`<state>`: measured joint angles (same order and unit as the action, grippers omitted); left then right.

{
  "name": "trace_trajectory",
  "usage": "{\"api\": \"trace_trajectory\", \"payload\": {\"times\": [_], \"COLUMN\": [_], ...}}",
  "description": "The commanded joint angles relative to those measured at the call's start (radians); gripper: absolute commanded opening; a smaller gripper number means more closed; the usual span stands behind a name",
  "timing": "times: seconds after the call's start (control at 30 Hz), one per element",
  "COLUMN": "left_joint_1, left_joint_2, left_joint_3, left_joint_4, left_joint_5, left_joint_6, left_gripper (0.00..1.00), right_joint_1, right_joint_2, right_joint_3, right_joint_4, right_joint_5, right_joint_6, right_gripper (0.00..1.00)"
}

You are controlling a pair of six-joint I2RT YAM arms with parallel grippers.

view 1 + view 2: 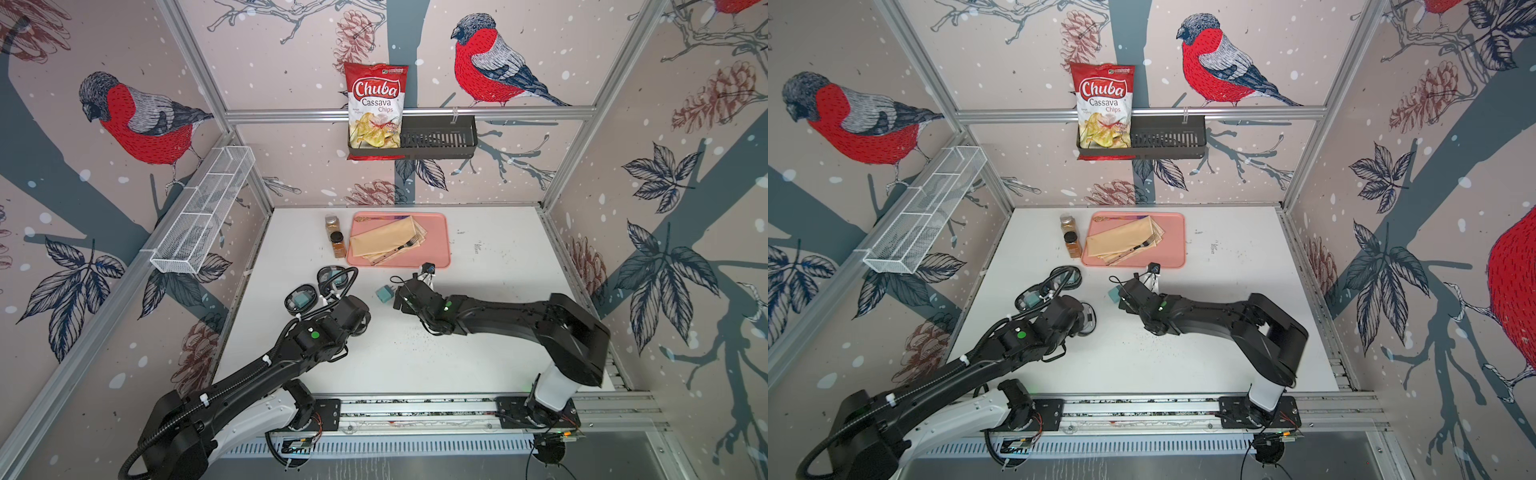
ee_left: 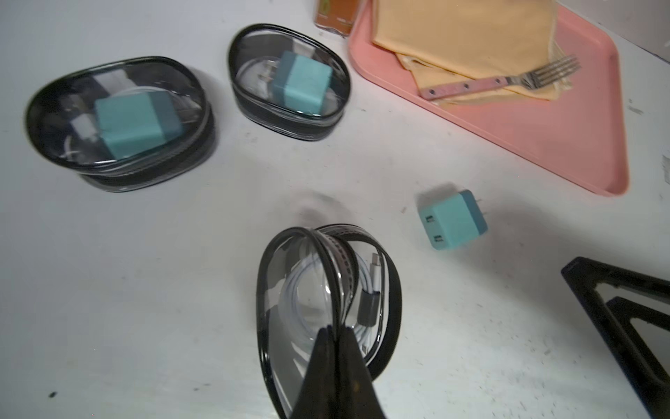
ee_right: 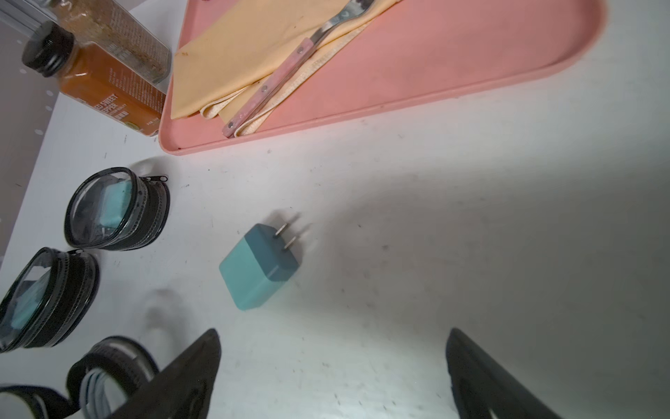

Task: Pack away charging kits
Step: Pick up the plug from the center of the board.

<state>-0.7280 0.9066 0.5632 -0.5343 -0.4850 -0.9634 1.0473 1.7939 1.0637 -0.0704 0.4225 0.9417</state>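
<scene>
Wrist bulk hides the left tool [image 2: 335,328] in both top views; its own camera shows it clamped on the unzipped case's [image 2: 393,290] lid rim, cable [image 2: 302,279] inside. Right tool [image 3: 333,332] gapes wide, empty; adapter [image 3: 259,266] lies on the counter [image 3: 398,254] just ahead, untouched.
</scene>
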Motion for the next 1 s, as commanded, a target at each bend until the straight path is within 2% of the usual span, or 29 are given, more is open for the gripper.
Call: {"api": "trace_trajectory", "payload": {"times": [0.0,0.1,0.2,0.33,0.43,0.5,0.63,0.7,0.77,0.83,0.97], "left_joint_1": [0.083,0.138,0.147,0.148,0.150,0.153,0.158,0.162,0.152,0.152,0.153], "left_joint_2": [-0.044,-0.072,-0.083,-0.019,0.071,0.104,0.025,-0.038,-0.063,-0.066,0.026], "left_joint_3": [-0.042,-0.061,-0.052,-0.036,-0.041,-0.035,-0.027,-0.032,-0.017,-0.045,-0.056], "left_joint_4": [0.006,0.009,0.009,0.083,0.125,0.092,0.044,0.058,0.047,0.108,0.163], "left_joint_5": [0.043,0.068,0.049,0.066,0.112,0.096,0.076,0.121,0.130,0.159,0.219], "left_joint_6": [0.068,0.101,0.139,0.211,0.216,0.183,0.151,0.177,0.214,0.259,0.290], "left_gripper": [0.00,0.00,0.00,0.00,0.00,0.00,0.00,0.00,0.00,0.00,0.00], "right_joint_1": [0.003,0.003,0.005,0.007,0.008,0.011,0.012,0.012,0.011,0.007,0.002], "right_joint_2": [0.123,0.235,0.317,0.372,0.378,0.362,0.330,0.312,0.293,0.278,0.260], "right_joint_3": [0.129,0.253,0.352,0.403,0.384,0.345,0.275,0.235,0.197,0.168,0.135], "right_joint_4": [-0.112,-0.171,-0.236,-0.291,-0.294,-0.274,-0.244,-0.225,-0.190,-0.167,-0.123], "right_joint_5": [0.024,0.032,0.066,0.103,0.105,0.107,0.108,0.107,0.102,0.093,0.082], "right_joint_6": [-0.022,-0.028,-0.023,-0.015,-0.002,0.004,-0.003,-0.009,-0.024,-0.028,-0.054], "right_gripper": [0.97,0.98,1.00,0.99,1.00,1.00,1.00,0.99,0.97,0.94,0.84]}}
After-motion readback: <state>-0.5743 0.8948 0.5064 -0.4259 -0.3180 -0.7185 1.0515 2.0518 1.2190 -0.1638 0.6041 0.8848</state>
